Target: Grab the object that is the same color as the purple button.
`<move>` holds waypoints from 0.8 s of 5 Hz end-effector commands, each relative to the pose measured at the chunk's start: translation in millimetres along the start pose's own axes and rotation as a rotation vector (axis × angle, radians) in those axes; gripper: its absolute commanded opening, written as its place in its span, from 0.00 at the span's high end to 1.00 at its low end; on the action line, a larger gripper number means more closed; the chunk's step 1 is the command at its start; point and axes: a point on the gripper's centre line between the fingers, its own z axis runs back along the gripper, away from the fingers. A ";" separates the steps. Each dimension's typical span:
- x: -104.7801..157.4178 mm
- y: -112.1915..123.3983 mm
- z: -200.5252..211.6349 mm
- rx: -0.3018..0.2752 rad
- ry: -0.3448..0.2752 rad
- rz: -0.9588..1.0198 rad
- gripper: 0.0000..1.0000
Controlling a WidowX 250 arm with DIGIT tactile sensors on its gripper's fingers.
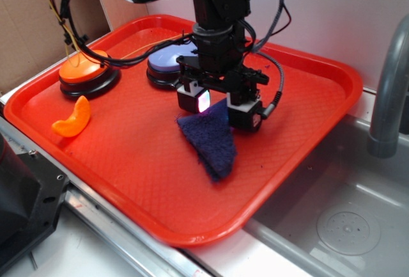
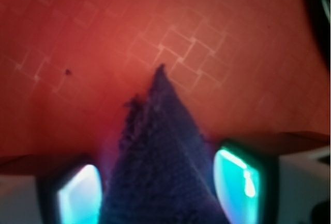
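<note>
Your gripper (image 1: 218,106) stands over the far end of the purple cloth (image 1: 209,137) on the red tray (image 1: 128,162), jaws open and straddling it. The cloth's long axis runs between them, tip pointing away in the wrist view; you should only need to close.

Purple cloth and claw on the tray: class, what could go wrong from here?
1. The claw straddles only one end of the purple cloth; closing there may pinch a thin fold that slips out.
2. The fingers sit low over the red tray; descending further may scrape it.
</note>
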 end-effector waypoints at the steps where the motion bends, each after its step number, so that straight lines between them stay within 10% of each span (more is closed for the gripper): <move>1: 0.5 2.1 16.4 -0.044 -0.049 -0.008 1.00; 4: 11.7 28.5 65.3 -0.050 -0.155 -0.096 1.00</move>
